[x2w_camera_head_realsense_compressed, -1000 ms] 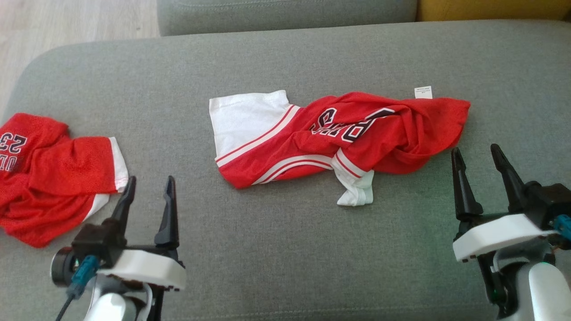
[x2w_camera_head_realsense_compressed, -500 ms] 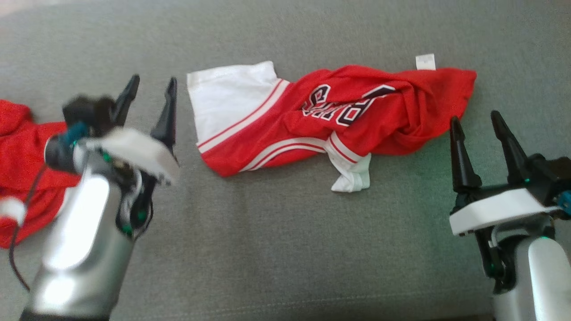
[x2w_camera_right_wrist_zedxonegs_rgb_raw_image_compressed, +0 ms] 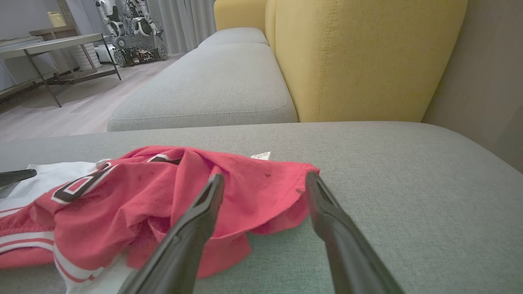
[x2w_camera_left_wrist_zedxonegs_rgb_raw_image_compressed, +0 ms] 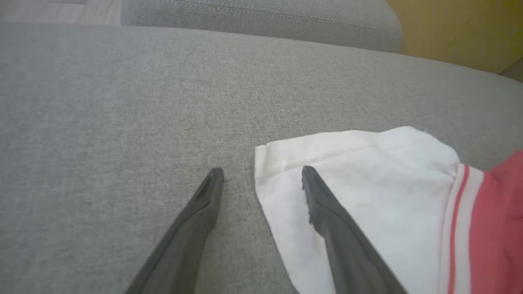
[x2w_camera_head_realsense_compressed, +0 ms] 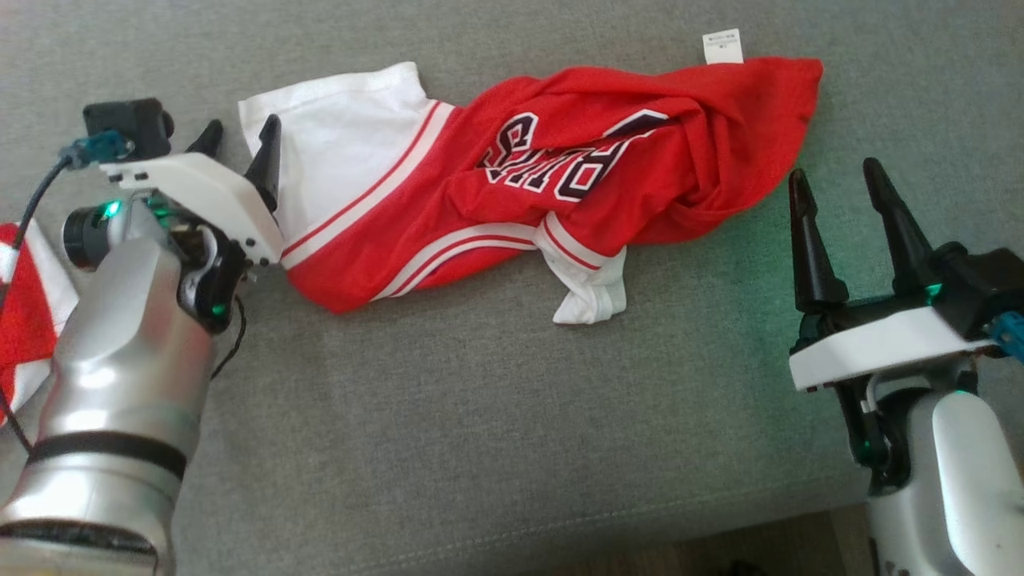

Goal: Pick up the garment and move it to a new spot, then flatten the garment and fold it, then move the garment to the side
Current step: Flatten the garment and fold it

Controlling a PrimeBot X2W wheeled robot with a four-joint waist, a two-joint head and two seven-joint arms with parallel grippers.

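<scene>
The garment (x2w_camera_head_realsense_compressed: pixel 560 160) is a crumpled red jersey with a white panel, white stripes and dark lettering, lying across the grey cushion (x2w_camera_head_realsense_compressed: pixel 480 416). My left gripper (x2w_camera_head_realsense_compressed: pixel 242 126) is open at its white left corner. In the left wrist view this gripper (x2w_camera_left_wrist_zedxonegs_rgb_raw_image_compressed: pixel 261 169) straddles the white edge (x2w_camera_left_wrist_zedxonegs_rgb_raw_image_compressed: pixel 367 183), one finger over the cloth and the other over bare cushion. My right gripper (x2w_camera_head_realsense_compressed: pixel 834 170) is open just right of the red end. In the right wrist view this gripper (x2w_camera_right_wrist_zedxonegs_rgb_raw_image_compressed: pixel 264 174) points at the red hem (x2w_camera_right_wrist_zedxonegs_rgb_raw_image_compressed: pixel 143 192), near a small white label (x2w_camera_right_wrist_zedxonegs_rgb_raw_image_compressed: pixel 260 155).
A second red and white garment (x2w_camera_head_realsense_compressed: pixel 20 320) lies at the left edge behind my left forearm. The cushion's front edge and floor (x2w_camera_head_realsense_compressed: pixel 760 544) run along the bottom right. Beyond the cushion are another grey seat (x2w_camera_right_wrist_zedxonegs_rgb_raw_image_compressed: pixel 212 90), a yellow backrest (x2w_camera_right_wrist_zedxonegs_rgb_raw_image_compressed: pixel 367 57) and a table (x2w_camera_right_wrist_zedxonegs_rgb_raw_image_compressed: pixel 49 45).
The head camera has tilted down and closer. My left arm has reached forward from the near left to the garment's white corner. The right gripper has held its place, open.
</scene>
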